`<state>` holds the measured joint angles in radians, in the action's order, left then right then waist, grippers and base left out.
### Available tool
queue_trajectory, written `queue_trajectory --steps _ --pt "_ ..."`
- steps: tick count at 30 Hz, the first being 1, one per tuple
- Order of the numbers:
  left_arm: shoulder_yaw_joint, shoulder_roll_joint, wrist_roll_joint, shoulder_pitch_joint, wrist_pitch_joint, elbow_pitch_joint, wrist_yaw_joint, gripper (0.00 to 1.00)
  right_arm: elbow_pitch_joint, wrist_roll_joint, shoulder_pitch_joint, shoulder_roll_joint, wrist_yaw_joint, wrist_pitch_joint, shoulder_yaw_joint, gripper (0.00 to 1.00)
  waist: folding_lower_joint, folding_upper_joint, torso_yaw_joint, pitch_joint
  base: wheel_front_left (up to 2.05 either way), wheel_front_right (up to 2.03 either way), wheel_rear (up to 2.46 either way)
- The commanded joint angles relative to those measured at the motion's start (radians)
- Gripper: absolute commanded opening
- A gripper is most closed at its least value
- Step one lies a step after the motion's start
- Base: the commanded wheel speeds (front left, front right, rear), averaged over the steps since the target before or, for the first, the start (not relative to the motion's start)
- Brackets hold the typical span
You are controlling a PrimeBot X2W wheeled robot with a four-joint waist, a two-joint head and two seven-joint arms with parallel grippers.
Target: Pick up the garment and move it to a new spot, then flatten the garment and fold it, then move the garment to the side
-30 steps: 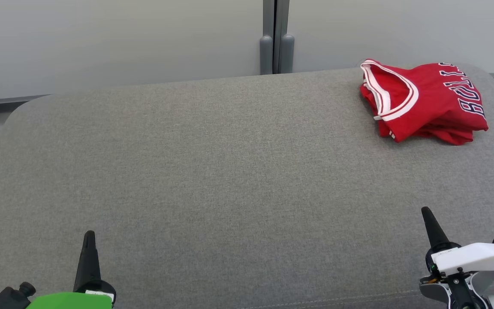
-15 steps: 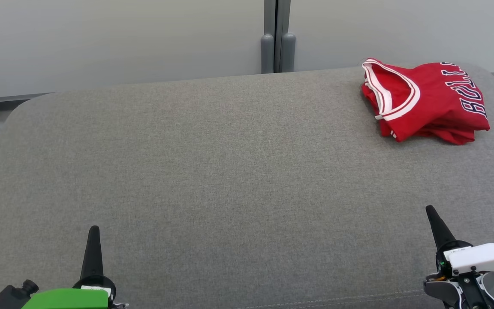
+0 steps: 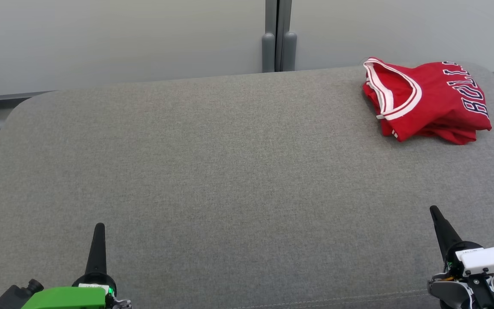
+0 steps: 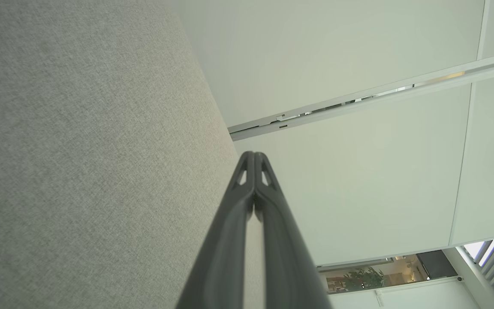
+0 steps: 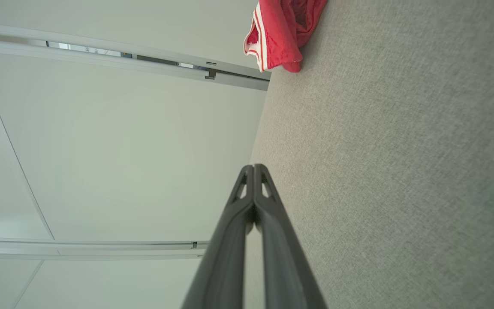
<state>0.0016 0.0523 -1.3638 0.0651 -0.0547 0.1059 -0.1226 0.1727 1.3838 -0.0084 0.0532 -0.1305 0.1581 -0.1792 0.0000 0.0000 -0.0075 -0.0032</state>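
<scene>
Grey fabric surface w/ 1 folded red jersey far-right corner.

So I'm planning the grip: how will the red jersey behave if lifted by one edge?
Likely floppy: the jersey lies in soft stacked folds, so it would probably unfold and hang. Probably light, being thin cloth. Pushed, it may bunch on the textured cushion rather than slide.

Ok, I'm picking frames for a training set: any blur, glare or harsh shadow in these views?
Head view: sharp, soft even light; the jersey casts only a faint shadow on the cushion. Left wrist view: no glare, left fingers soft near the bottom edge, cushion weave crisp. Right wrist view: likewise even, right fingers soft close up, jersey clear.
</scene>
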Motion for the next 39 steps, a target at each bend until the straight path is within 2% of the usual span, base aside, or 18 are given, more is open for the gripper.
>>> queue_trajectory --steps 1,30,39 --pt "0.000 0.002 -0.017 -0.021 0.002 -0.006 -0.004 0.00 -0.012 0.019 0.003 0.002 0.000 0.008 -0.006 0.00 0.0000 0.0000 0.000 0.000 0.00 0.00 0.00" --pt "-0.026 -0.002 -0.256 -0.035 0.040 -0.012 -0.010 0.00 -0.039 0.238 0.024 -0.003 0.000 0.084 -0.056 0.00 0.0000 0.0000 0.007 0.008 0.00 0.00 0.00" --pt "-0.027 -0.002 -0.263 -0.034 0.043 -0.012 -0.010 0.00 -0.040 0.245 0.024 -0.003 0.000 0.088 -0.057 0.00 0.0000 0.0000 0.008 0.009 0.00 0.00 0.00"
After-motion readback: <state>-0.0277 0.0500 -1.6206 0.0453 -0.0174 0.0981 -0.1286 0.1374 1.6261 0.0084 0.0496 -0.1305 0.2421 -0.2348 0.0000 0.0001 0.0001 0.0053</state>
